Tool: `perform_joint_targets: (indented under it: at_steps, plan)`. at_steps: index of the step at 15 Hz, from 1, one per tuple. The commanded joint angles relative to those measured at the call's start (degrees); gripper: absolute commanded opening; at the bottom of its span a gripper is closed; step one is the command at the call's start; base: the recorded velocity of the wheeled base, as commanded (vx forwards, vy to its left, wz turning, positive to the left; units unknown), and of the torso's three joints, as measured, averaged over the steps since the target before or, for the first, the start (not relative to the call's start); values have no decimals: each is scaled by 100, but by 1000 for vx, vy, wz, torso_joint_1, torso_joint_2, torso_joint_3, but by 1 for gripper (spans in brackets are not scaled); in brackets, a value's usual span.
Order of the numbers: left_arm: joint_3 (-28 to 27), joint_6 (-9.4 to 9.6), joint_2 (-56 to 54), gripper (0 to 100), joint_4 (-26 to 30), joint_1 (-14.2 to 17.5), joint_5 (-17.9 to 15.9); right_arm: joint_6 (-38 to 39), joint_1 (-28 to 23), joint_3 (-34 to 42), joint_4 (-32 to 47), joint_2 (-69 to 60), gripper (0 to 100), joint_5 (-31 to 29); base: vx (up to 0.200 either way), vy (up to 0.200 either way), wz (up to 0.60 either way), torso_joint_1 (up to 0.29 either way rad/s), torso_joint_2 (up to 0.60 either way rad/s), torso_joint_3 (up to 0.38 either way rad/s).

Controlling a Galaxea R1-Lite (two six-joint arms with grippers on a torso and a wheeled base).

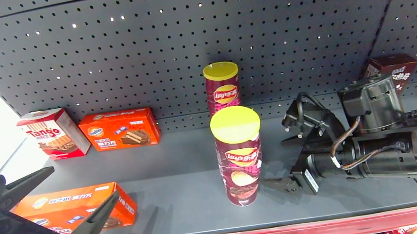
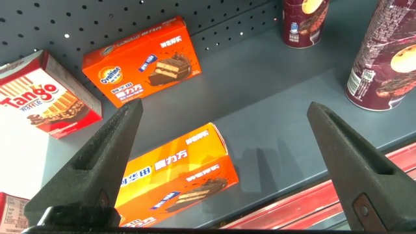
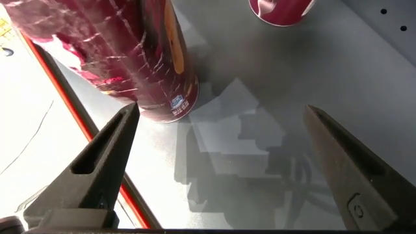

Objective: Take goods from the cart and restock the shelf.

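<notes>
Right gripper (image 1: 279, 162) is spread and empty; the chip can (image 1: 240, 158) stands just beyond its fingertips, seemingly untouched. Left gripper (image 1: 83, 181) is spread too.

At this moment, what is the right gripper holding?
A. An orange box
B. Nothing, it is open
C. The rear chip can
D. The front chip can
B: the right gripper is open and empty beside the upright front chip can, with bare shelf between its fingers.
</notes>
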Motion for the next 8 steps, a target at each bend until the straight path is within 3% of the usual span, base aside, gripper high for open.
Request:
perform_joint_targets:
  at_steps: [1,5,8]
  plan:
    - [25,2,0,100,-3,-2,8,7,-51,1,-8,-71,100,-3,0,0,0,0,0,0]
    - [42,2,-149,100,-3,15,26,43,-491,71,-43,-563,100,-3,0,0,0,0,0,0]
    - [121,2,-193,100,-3,7,17,43,-500,256,-52,-686,100,-3,0,0,0,0,0,0]
